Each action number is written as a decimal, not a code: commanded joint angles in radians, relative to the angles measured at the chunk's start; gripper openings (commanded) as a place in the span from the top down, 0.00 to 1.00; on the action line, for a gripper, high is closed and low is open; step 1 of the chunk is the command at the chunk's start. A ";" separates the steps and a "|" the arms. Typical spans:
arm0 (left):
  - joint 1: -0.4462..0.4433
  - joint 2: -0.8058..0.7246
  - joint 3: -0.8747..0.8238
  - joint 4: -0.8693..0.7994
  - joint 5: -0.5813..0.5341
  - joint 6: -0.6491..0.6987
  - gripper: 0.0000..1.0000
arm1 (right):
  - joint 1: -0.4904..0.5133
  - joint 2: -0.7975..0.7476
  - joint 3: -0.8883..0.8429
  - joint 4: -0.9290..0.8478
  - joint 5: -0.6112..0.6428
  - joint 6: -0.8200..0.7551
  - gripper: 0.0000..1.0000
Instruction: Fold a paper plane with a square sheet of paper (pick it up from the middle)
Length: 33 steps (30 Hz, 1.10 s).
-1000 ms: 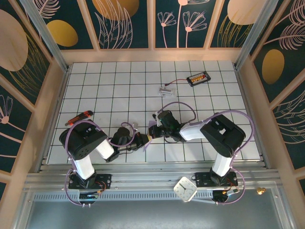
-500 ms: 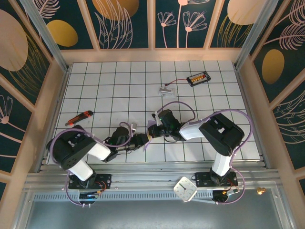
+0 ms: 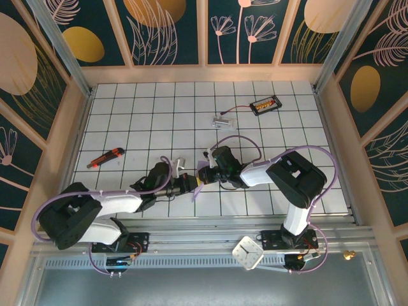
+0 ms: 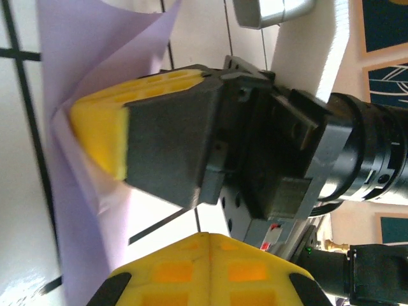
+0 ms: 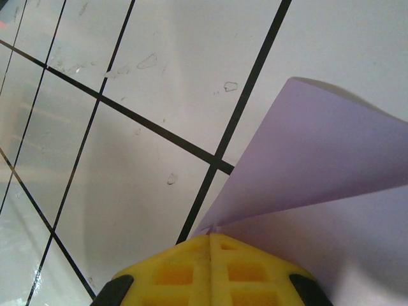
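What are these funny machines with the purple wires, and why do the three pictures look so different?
They are two robot arms bolted to a tiled table. The big picture comes from a camera high above: left arm and right arm reach toward each other. The other two come from little cameras on the wrists, so everything looks huge. The yellow pieces are fingers. The right fingers are pinched shut on a lavender sheet of paper, meant to become a plane. The left fingers are shut too, right beside the paper; whether they grip it is hard to tell. Also on the table: an orange-and-black tool and a small gadget with a wire.
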 commanded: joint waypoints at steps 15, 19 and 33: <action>-0.002 0.199 0.018 0.030 0.035 0.069 1.00 | -0.018 0.043 -0.008 -0.055 0.014 -0.017 1.00; -0.001 0.213 0.003 0.035 0.048 0.067 1.00 | -0.019 0.043 -0.008 -0.054 0.015 -0.018 1.00; -0.004 0.212 -0.032 -0.029 0.054 0.087 1.00 | -0.024 0.045 -0.002 -0.073 0.016 -0.028 1.00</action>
